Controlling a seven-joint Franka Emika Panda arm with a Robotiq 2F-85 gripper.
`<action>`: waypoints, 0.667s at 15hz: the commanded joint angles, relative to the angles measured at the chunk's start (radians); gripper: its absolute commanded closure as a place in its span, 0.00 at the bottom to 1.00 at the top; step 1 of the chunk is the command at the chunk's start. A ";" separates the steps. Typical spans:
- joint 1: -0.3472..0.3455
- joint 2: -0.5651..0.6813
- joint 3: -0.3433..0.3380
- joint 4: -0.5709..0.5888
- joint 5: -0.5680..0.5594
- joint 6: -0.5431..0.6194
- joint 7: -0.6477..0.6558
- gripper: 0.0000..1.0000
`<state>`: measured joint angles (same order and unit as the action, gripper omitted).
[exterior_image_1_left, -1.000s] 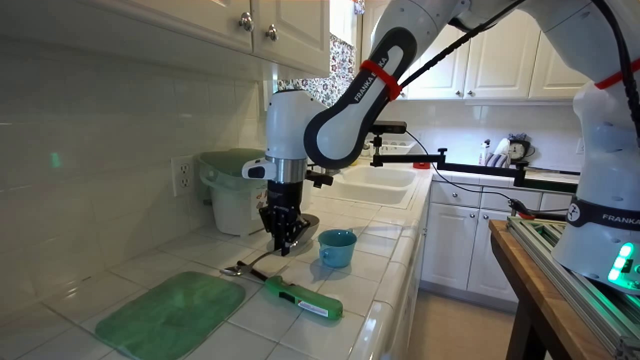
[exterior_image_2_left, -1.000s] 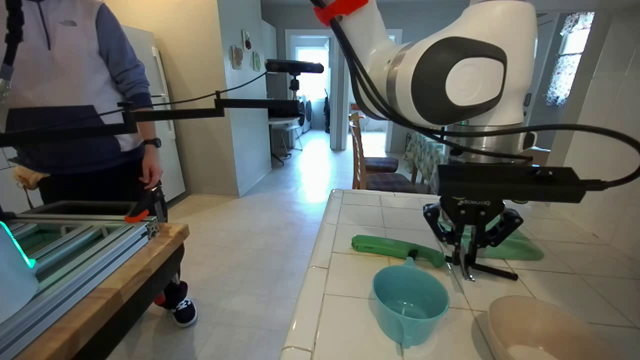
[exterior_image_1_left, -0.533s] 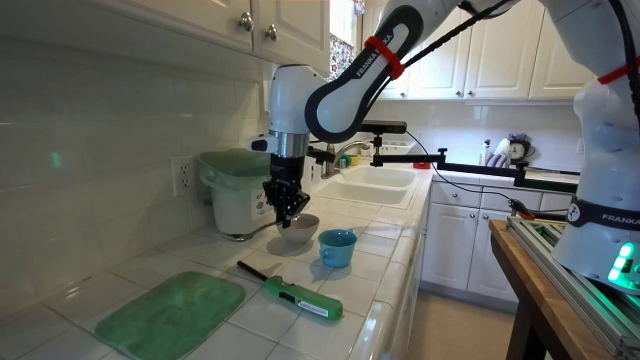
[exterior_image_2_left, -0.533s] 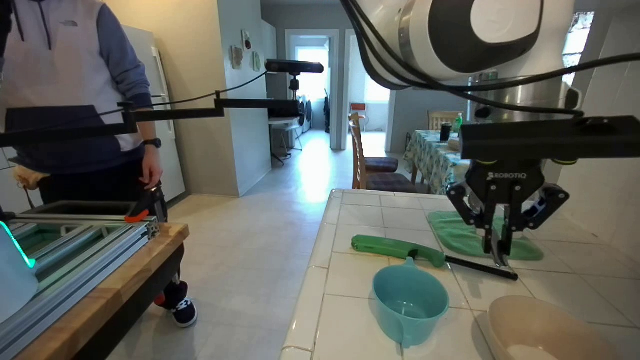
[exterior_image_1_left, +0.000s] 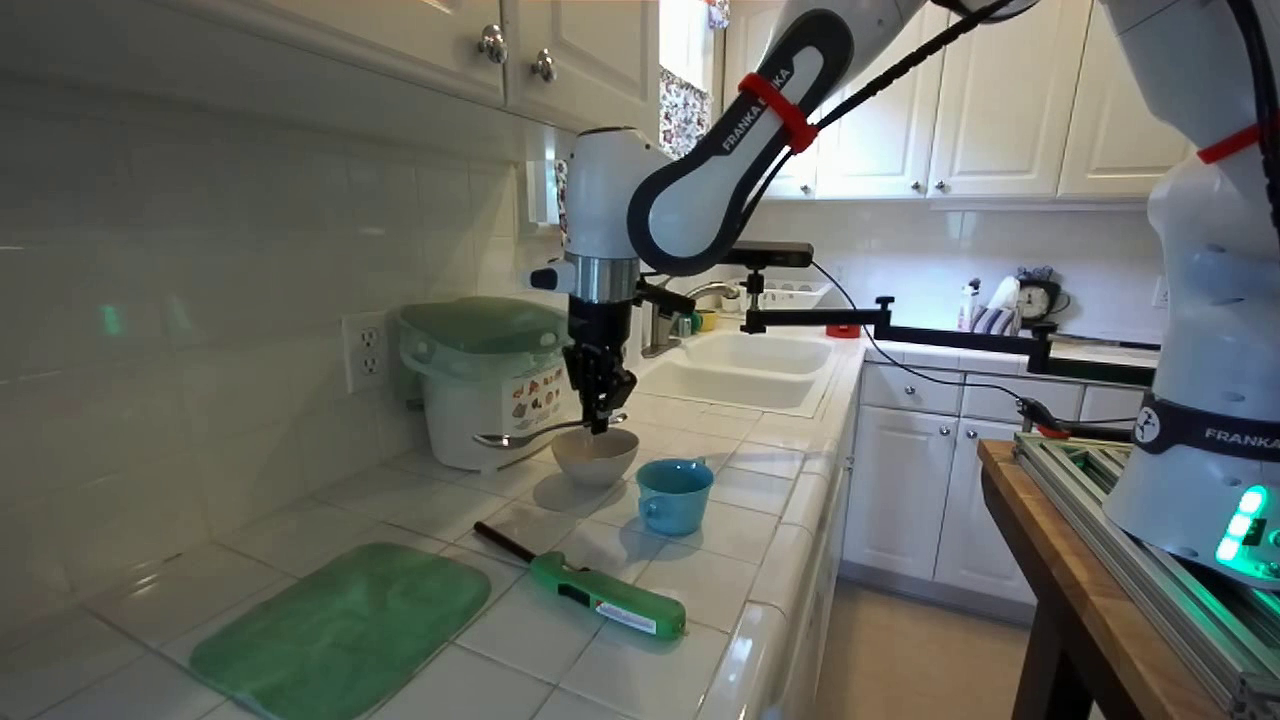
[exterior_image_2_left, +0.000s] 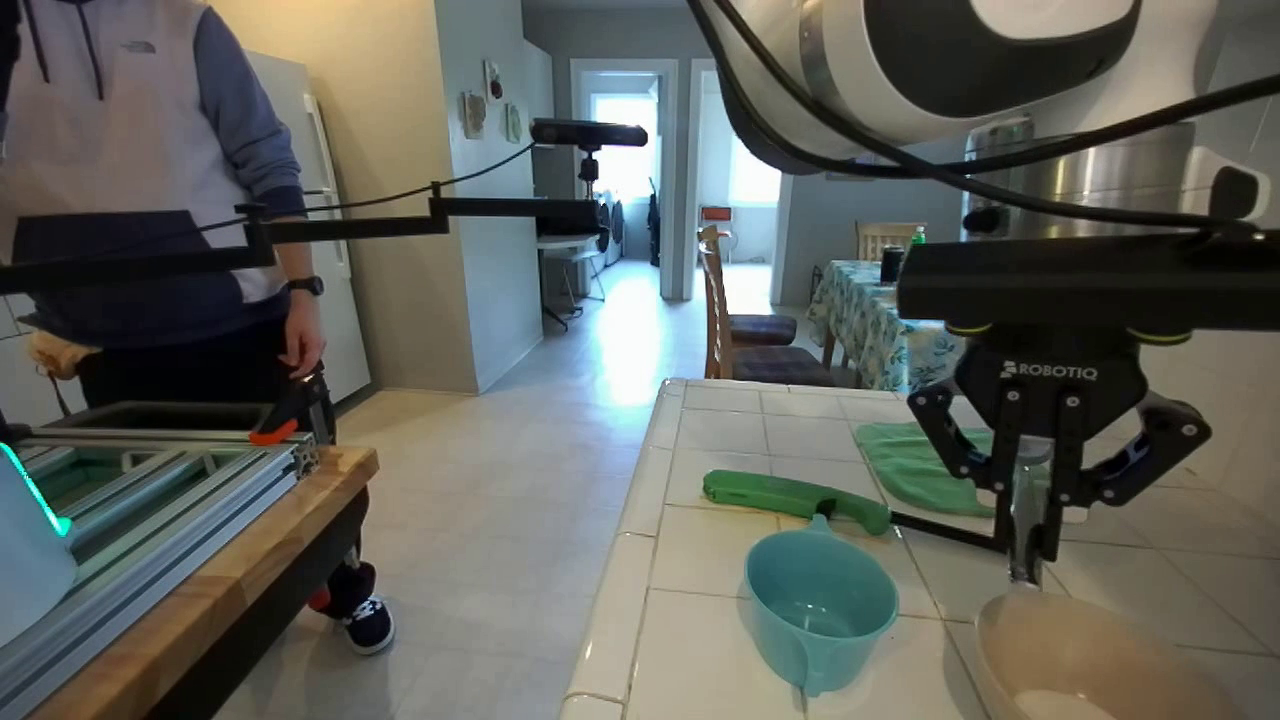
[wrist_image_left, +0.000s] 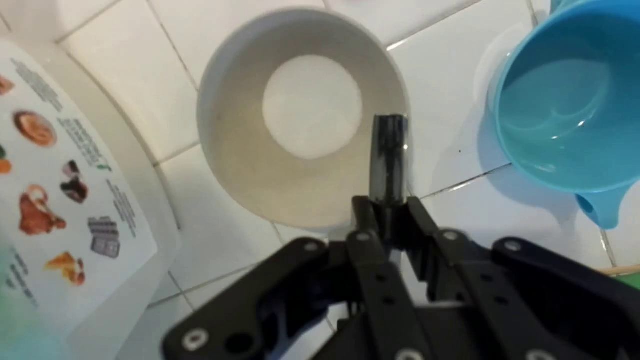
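Spoon (wrist_image_left: 388, 155) clamped in gripper (wrist_image_left: 388, 210), handle end over pale bowl (wrist_image_left: 240, 150), white-bottomed inside; blue cup (wrist_image_left: 545, 150) near.

White-tiled kitchen countertop (exterior_image_1_left: 640, 690), round-edged.
Directly on it: one off-white bowl (exterior_image_1_left: 595, 464), upright between one blue cup (exterior_image_1_left: 675, 502) and one green-lidded bin (exterior_image_1_left: 475, 405); one green utility lighter (exterior_image_1_left: 612, 597), black-necked, lying just beside one green cloth (exterior_image_1_left: 345, 630), spread flat.

Shiny metal spoon (wrist_image_left: 388, 160), smooth matt bowl (exterior_image_1_left: 592, 465), glossy plastic cup (exterior_image_1_left: 674, 500)
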<state>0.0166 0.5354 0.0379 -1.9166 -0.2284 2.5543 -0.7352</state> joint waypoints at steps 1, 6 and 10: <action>0.024 -0.041 -0.024 -0.067 -0.028 0.017 0.172 0.95; 0.079 -0.080 -0.073 -0.138 -0.102 0.015 0.446 0.95; 0.101 -0.112 -0.103 -0.166 -0.171 -0.015 0.575 0.95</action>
<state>0.0968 0.4661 -0.0407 -2.0410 -0.3491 2.5511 -0.2519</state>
